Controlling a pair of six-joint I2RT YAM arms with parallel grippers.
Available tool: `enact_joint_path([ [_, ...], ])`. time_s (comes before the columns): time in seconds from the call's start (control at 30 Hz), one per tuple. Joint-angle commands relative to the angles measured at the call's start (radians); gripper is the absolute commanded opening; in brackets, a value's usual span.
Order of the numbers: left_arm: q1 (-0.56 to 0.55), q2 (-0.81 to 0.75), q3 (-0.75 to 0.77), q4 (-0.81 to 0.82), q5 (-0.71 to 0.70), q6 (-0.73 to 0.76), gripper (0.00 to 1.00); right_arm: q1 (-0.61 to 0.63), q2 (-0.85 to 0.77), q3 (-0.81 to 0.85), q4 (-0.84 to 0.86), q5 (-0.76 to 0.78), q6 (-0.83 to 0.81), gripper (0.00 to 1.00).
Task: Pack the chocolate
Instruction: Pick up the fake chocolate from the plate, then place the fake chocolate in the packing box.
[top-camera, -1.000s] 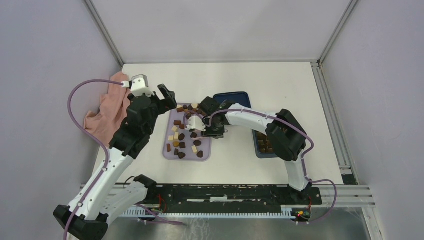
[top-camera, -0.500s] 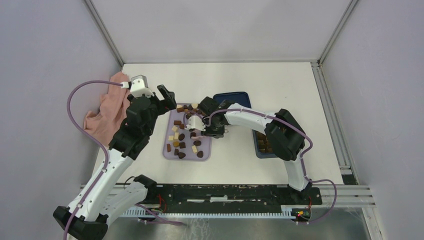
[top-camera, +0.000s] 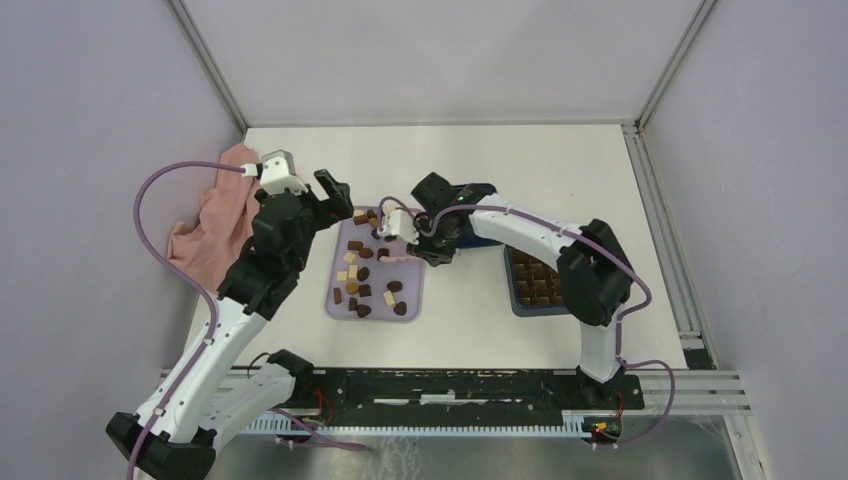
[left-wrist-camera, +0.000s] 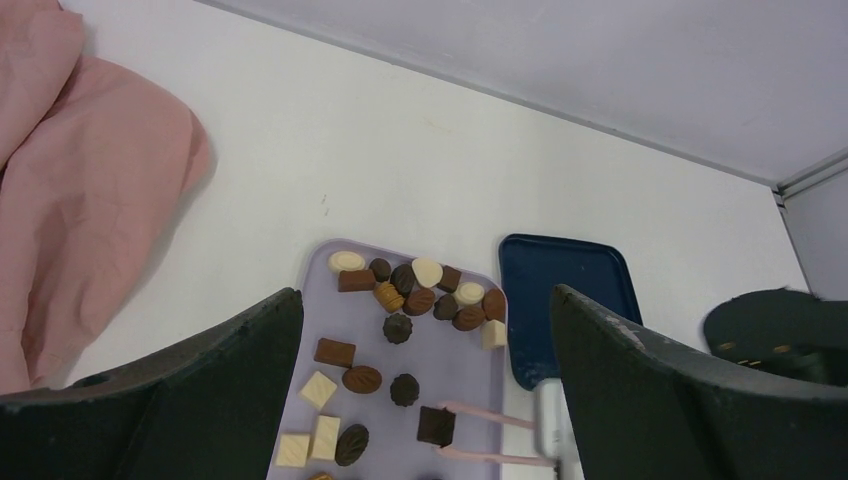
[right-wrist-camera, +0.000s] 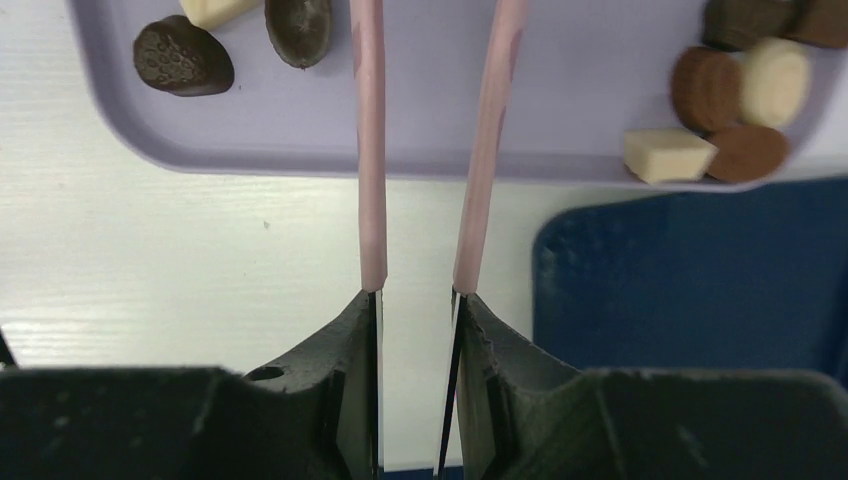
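Note:
Several chocolate pieces (top-camera: 362, 272), dark brown, mid brown and cream, lie loose on the flat lilac tray (top-camera: 378, 305). They also show in the left wrist view (left-wrist-camera: 420, 290). My right gripper (top-camera: 428, 243) carries two long pink tong prongs (right-wrist-camera: 370, 150). In the left wrist view the prongs pinch a dark square chocolate (left-wrist-camera: 436, 425) over the tray's right half. In the right wrist view (right-wrist-camera: 415, 295) the prong tips and that piece are cut off at the top. My left gripper (top-camera: 335, 190) is open and empty, above the tray's far left corner.
A dark blue box with brown grid compartments (top-camera: 533, 285) stands right of the tray, partly under my right arm. A flat dark blue lid (left-wrist-camera: 565, 300) lies behind it. A pink cloth (top-camera: 215, 215) lies at the table's left edge.
My right gripper has risen a little, and its elbow has swung right, off the box. The left arm has not moved.

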Motion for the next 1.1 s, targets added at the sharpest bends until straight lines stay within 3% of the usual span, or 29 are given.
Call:
enact_joint_path([
  [0.0, 0.001, -0.010, -0.006, 0.060, 0.011, -0.053, 0.97, -0.085, -0.174, -0.010, -0.003, -0.158, 0.000, 0.15],
  [0.17, 0.002, -0.004, -0.033, 0.134, 0.051, -0.081, 0.99, -0.223, -0.351, -0.134, -0.012, -0.276, -0.087, 0.15],
  [0.33, 0.004, 0.056, -0.053, 0.235, 0.147, -0.115, 1.00, -0.364, -0.497, -0.278, -0.005, -0.268, -0.139, 0.15],
  [0.67, 0.004, 0.220, 0.010, 0.235, 0.222, -0.137, 1.00, -0.669, -0.705, -0.517, -0.066, -0.166, -0.290, 0.17],
  [0.87, 0.004, 0.270, 0.036, 0.240, 0.254, -0.130, 1.00, -0.768, -0.738, -0.588, -0.063, -0.127, -0.307, 0.18],
  [1.07, 0.004, 0.289, 0.046, 0.248, 0.263, -0.130, 1.00, -0.783, -0.737, -0.651, -0.036, -0.063, -0.324, 0.18],
])
